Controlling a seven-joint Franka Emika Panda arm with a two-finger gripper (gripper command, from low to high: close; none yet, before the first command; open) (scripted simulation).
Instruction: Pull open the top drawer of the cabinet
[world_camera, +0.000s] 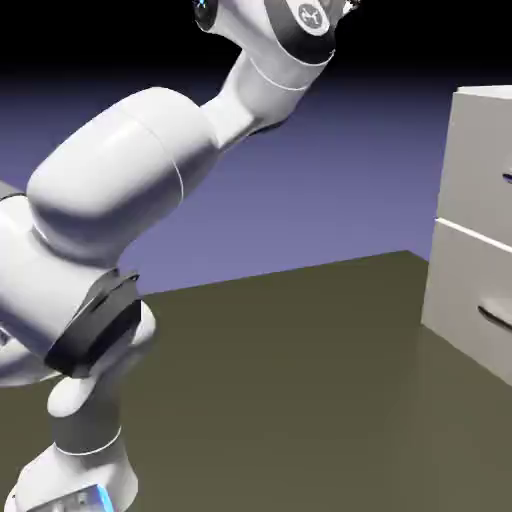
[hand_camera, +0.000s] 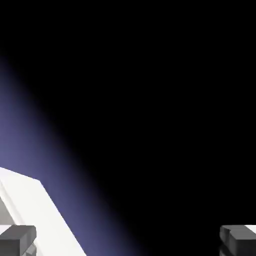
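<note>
Uppermost pale grey-white flat drawer front (world_camera: 478, 165), with its short dark bar handle (world_camera: 508, 177), is seen at the right edge of the exterior view, in the upper half of the frame, partly cut off. It is set in the tall boxy pale grey-white cabinet (world_camera: 430, 312), above a like drawer front (world_camera: 468, 290) whose dark handle (world_camera: 495, 314) is shown lower down. The top drawer appears to be closed, its face roughly flush with the one beneath.

The white jointed robot arm (world_camera: 125, 170) is raised across the left and upper middle of the frame, well apart from the cabinet. In the hand view, the dark grey two-finger gripper (hand_camera: 128, 241) is shown with its jaws spread wide and nothing held between them; a white top surface (hand_camera: 42, 210), probably the cabinet's, is seen at lower left.

Only the opening of the jaws can be counted as ready. The approach, the grasp of the handle and the pull are judged to be left.
</note>
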